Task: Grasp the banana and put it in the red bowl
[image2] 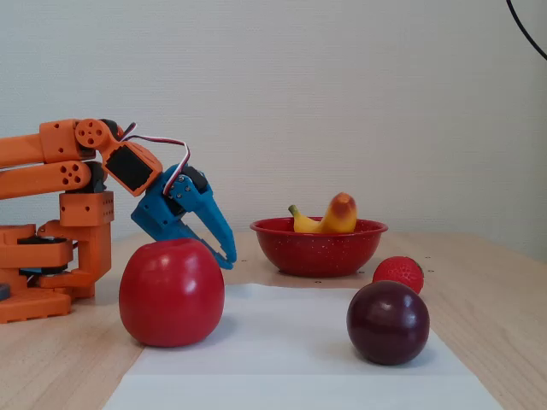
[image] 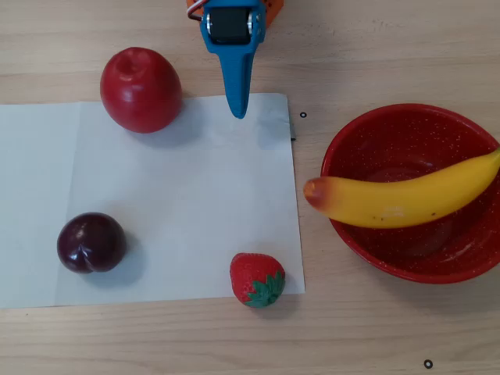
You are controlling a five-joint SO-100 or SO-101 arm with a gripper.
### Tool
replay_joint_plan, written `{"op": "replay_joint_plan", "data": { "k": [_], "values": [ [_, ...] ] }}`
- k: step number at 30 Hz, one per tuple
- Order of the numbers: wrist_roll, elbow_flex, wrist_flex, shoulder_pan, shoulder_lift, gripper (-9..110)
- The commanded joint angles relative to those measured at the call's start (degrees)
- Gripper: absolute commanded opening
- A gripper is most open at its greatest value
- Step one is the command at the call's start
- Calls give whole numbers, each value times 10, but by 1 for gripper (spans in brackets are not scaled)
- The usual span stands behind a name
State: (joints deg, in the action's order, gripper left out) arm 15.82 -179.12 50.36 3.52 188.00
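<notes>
The yellow banana (image: 398,203) lies across the red bowl (image: 344,141) at the right of the overhead view. Its orange-red end juts out over the bowl's left rim. In the fixed view the banana (image2: 329,218) rises above the bowl (image2: 316,248). My blue gripper (image: 238,112) is at the top centre, over the far edge of the white paper, well left of the bowl. Its fingers are together with nothing between them. In the fixed view the gripper (image2: 229,256) points down, low behind the red apple.
On the white paper (image: 180,203) sit a red apple (image: 141,88), a dark plum (image: 91,242) and a strawberry (image: 258,279) at its near right corner. The orange arm base (image2: 51,256) stands at the left of the fixed view.
</notes>
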Motion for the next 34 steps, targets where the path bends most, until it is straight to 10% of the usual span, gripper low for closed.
{"op": "replay_joint_plan", "data": {
  "k": [1,34],
  "values": [
    [-8,-8,19,7,7,0],
    [0,-8,24,6,6,0]
  ]
}}
